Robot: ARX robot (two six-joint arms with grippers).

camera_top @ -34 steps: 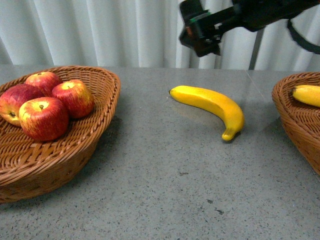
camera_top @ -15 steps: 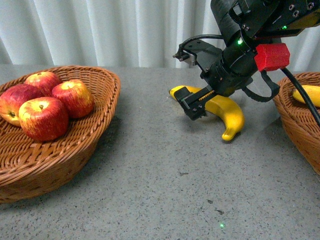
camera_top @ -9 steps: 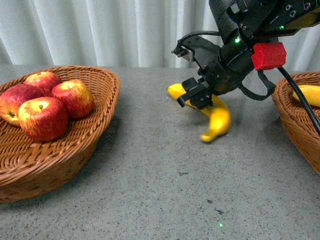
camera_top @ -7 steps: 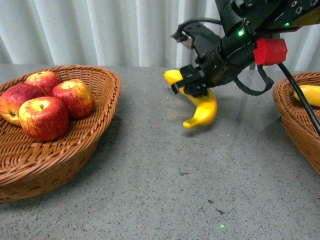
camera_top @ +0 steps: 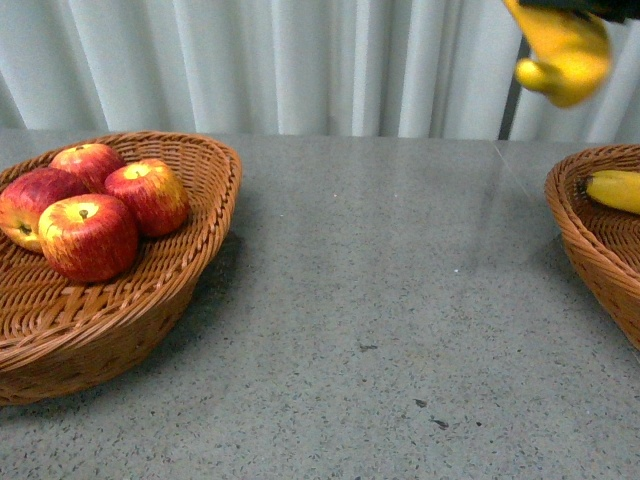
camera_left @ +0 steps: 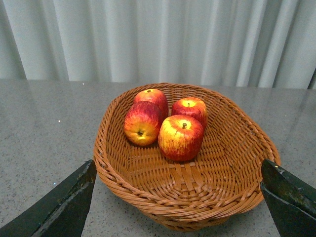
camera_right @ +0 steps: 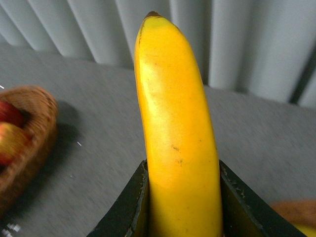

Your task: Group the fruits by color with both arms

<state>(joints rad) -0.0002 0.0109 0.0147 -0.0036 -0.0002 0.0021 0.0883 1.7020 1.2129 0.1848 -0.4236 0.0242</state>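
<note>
Several red apples (camera_top: pixel 88 235) with yellow patches lie in the left wicker basket (camera_top: pixel 190 270); they also show in the left wrist view (camera_left: pixel 180 138). My right gripper (camera_right: pixel 180 207) is shut on a yellow banana (camera_right: pixel 175 138), which hangs high at the top right of the front view (camera_top: pixel 565 50), above the table. A second banana (camera_top: pixel 615 190) lies in the right wicker basket (camera_top: pixel 590 250). My left gripper (camera_left: pixel 177 202) is open and empty, its fingers (camera_left: pixel 64 207) spread wide in front of the apple basket (camera_left: pixel 148 197).
The grey speckled table (camera_top: pixel 380 330) stretches between the two baskets. A white pleated curtain (camera_top: pixel 300 60) hangs behind it. In the right wrist view the apple basket (camera_right: pixel 24 143) shows at the far left edge.
My right gripper closed on the banana that lay on the table and lifted it up and to the right, nearly out of the front view. The apples and the left basket have not moved.
</note>
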